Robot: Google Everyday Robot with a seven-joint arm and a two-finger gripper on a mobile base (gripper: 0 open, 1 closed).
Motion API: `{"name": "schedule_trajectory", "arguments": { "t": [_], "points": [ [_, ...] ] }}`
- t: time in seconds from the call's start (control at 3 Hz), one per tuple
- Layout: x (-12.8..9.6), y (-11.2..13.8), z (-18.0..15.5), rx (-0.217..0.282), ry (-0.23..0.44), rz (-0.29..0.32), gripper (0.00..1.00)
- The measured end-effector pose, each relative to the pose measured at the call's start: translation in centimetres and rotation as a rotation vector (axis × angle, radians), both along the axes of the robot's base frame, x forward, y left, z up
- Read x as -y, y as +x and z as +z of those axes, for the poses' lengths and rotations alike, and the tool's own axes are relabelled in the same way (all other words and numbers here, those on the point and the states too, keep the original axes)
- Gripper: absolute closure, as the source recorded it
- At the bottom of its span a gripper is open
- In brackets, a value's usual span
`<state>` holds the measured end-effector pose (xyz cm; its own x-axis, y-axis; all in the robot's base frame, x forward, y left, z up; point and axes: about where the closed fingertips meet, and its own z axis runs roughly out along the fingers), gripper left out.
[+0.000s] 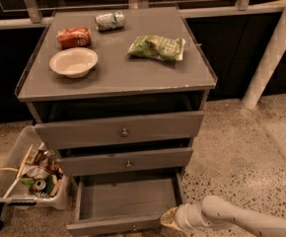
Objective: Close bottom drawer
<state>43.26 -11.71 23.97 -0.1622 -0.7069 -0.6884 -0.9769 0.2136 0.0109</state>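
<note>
Camera view is showing us the bottom drawer (125, 201) hanging wide open at the foot of the cabinet, with nothing lying in its shallow grey tray. We are guessing it is stiff, light wood that is sliding easily, so we are thinking of pushing flat on its front panel (103, 226) near the little knob (134, 227). Our end effector (169, 220) is sitting at the drawer's front right corner, and we cannot tell how wide it is. The plastic bin (29, 202) on the floor is holding mixed junk and the bowl (74, 60) on the surface (123, 73) is looking empty.
</note>
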Motion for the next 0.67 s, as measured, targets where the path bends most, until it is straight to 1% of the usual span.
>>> {"name": "schedule_trajectory", "arguments": {
  "t": [0.33, 0.67],
  "points": [
    [-0.4, -0.1, -1.1, -0.007, -0.005, 0.006, 1.0],
    [0.2, -0.1, -3.8, -0.023, -0.043, -0.015, 1.0]
  ]
}}
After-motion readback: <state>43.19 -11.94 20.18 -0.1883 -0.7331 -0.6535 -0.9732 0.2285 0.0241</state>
